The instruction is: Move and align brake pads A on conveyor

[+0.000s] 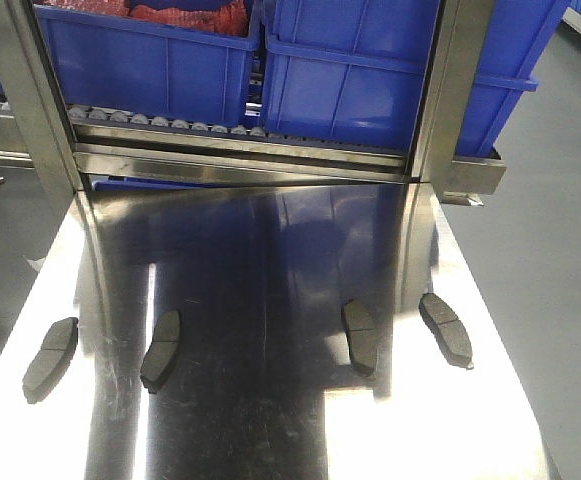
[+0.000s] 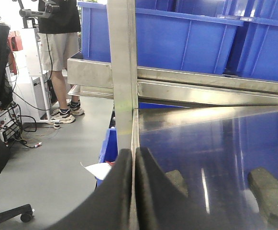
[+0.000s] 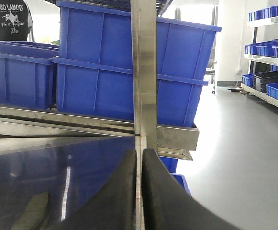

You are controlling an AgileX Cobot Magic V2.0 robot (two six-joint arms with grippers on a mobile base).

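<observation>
four brake pads (image 1: 161,350) lie flat in a loose row across the steel surface (image 1: 270,430), closer to its near edge than its far one. the leftmost pad (image 1: 50,352) sits by the left edge and the rightmost pad (image 1: 445,329) by the right edge, with the two inner pads (image 1: 359,337) well apart between them. all four splay outward toward the near edge. the conveyor is in view past the far edge.

the left gripper (image 2: 133,154) has its fingers pressed together on nothing, and it looks along the surface's left edge. the right gripper (image 3: 139,153) is likewise closed and empty, over the right edge.

the step in hand looks like the first pickup. each gripper should open before it descends, then take the pad nearest its own side. it should turn to match that pad's slant and close across the narrow width near the centre groove. the thin pads may skid on the shiny steel, so come straight down. the rack post (image 1: 40,110) and blue bins (image 1: 350,80) crowd the far edge.
</observation>
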